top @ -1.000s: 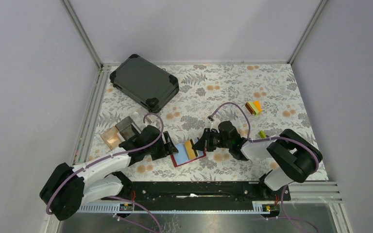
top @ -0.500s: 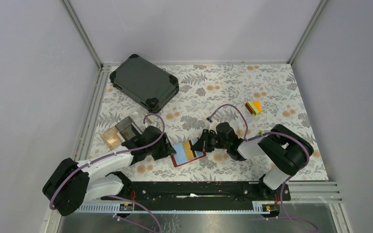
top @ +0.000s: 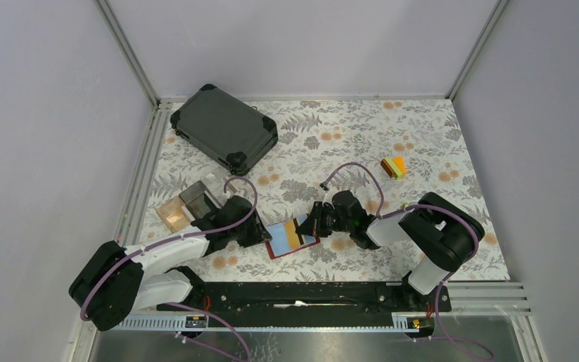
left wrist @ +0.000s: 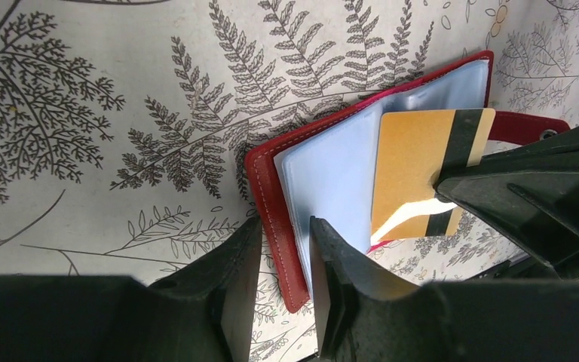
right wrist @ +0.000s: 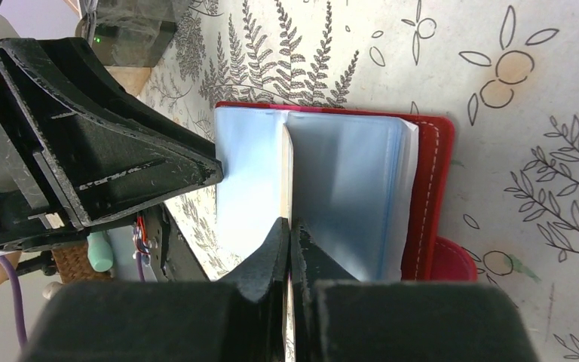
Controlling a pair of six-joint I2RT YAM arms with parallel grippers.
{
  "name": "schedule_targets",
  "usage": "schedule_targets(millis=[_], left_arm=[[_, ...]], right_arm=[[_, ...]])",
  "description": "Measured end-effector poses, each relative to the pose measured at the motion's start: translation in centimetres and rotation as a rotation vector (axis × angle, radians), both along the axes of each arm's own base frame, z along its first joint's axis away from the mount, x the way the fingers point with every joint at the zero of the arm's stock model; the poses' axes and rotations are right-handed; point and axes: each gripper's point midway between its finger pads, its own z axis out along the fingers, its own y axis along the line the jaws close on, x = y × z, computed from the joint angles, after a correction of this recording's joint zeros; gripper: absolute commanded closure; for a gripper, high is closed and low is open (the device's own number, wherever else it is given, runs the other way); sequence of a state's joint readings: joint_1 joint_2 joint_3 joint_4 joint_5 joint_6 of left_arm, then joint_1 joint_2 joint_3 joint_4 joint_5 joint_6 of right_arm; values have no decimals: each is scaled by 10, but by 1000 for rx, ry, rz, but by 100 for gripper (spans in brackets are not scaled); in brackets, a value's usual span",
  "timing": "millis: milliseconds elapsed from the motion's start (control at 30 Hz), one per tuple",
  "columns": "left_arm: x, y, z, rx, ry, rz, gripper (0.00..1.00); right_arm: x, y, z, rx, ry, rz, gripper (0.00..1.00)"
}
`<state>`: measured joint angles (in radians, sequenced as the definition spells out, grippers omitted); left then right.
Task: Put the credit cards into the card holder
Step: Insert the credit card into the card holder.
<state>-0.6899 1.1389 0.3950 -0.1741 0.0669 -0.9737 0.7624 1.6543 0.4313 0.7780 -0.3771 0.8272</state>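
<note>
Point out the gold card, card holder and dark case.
gold card [left wrist: 411, 162]: left wrist view, gold face.
card holder [left wrist: 269, 197]: left wrist view, red stitched edge.
dark case [top: 225, 128]: top view, lid centre.

A: What do we have on the table [top: 422, 128]?
B: We see a cloth printed with ferns and flowers covering it. The dark case [top: 225, 128] lies shut and askew in the far left corner.
A: And nearer to us on that side?
B: The clear box [top: 183, 207] with its wooden base, by the left edge. In the middle, near the front, the card holder [top: 280, 240] lies open, its clear sleeves facing up.
A: On the right?
B: We count a small cluster of yellow, orange and green blocks [top: 393, 167], and one green block [top: 406, 208] apart from them, nearer the front
</note>
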Motion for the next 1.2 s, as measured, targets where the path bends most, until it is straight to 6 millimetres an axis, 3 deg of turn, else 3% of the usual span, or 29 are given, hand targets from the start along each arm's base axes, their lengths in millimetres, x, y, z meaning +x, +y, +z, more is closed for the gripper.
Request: schedule_targets(millis=[567,1200], left_arm=[[4,-1,-3,1,-10,6,80],[4,-1,-4,2,-8,11,84]], right_arm=[[2,7,-3,-48,7,-34,100],[-1,13,-6,-58,51,-123,100]])
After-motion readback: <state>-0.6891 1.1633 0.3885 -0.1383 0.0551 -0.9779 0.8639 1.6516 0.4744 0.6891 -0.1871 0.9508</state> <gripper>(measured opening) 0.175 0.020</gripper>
